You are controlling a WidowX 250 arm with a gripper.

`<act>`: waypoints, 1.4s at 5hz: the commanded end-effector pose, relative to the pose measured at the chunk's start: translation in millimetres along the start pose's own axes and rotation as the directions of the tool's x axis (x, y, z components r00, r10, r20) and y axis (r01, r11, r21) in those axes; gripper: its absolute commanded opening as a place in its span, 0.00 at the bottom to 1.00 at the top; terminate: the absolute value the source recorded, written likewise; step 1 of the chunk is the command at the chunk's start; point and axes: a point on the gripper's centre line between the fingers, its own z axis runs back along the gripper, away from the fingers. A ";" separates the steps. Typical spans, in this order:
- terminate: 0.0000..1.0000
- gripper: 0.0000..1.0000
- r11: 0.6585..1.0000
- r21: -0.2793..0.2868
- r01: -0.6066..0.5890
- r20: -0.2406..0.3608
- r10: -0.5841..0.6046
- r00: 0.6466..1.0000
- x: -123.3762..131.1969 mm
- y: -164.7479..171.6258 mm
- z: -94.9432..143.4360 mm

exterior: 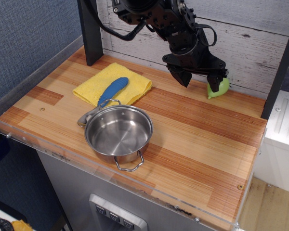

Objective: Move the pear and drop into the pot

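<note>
**The gripper is right by the pear, and the pot sits far off**

On the far left is a blue wall (29, 33). Next to it is a wood table (197, 139) with a clear plastic edge (33, 144) along the front and left side.

At the back left of the table stands a black post (90, 31). In front of the post lies a yellow cloth (135, 84). A tool with a blue handle (113, 90) lies on the cloth. Its metal end pokes out toward the pot and goes behind the pot's rim.

The pot (118, 134) is shiny and round. It sits near the front of the table, just in front of the cloth. It has 2 wire handles, 1 at the back and 1 at the front. Nothing is in the pot.

Farther right, a black arm (159, 17) comes down from the top. At its end is the gripper (201, 81). Its 2 fingers are spread apart with a gap between them. They point down, near the back wall of white boards (250, 38). The right finger (216, 80) is in front of the pear's left side, so part of the pear is hidden. I cannot tell if the finger touches it. The gripper is not pinching anything.

The pear (221, 87) is small and light green. It is at the back right of the table, close to the white boards. It is well apart from the pot.

At the far right is another black post (282, 62), and a white box (279, 139) beside the table.
</note>
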 end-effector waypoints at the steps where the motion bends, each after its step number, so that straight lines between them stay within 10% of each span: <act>1: 0.00 1.00 0.999 -0.019 0.033 0.044 -0.032 0.999 13.0 -13.7 -1.1; 3: 0.00 1.00 0.998 -0.031 0.061 0.028 -0.060 0.998 12.7 -21.9 -10.1; 4: 0.00 0.00 0.998 -0.022 0.062 0.034 -0.061 0.998 12.5 -21.0 -11.4; 7: 0.00 0.00 0.999 0.015 0.029 0.038 -0.030 0.999 13.4 -15.5 3.5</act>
